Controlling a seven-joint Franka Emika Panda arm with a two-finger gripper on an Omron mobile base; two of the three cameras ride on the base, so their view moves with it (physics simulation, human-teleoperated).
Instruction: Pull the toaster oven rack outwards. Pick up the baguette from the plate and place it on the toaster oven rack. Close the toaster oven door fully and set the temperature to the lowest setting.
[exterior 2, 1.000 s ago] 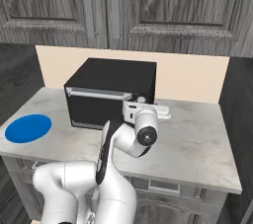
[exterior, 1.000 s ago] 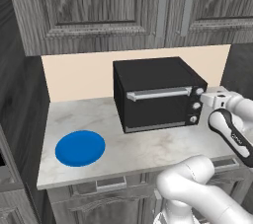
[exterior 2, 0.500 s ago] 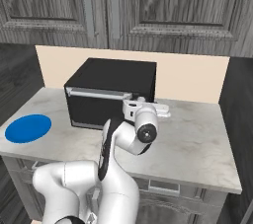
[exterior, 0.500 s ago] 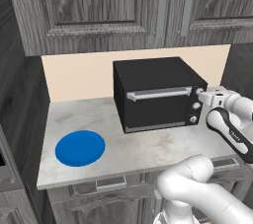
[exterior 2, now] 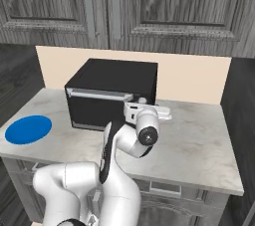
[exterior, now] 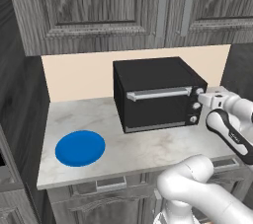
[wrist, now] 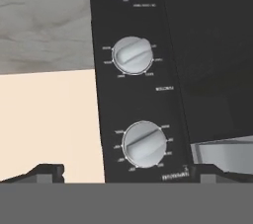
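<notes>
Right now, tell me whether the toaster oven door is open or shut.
Shut: the toaster oven door stands upright, flush against the toaster oven, its handle across the top.

text: small white print by toaster oven (wrist: 133, 94) knobs (wrist: 132, 54) | illegible

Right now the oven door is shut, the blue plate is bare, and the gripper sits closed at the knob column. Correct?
Not quite: the gripper is open, not closed. The hand view shows its fingertips spread wide either side of the toaster oven knob column. The toaster oven door is shut and the plate is bare.
</notes>
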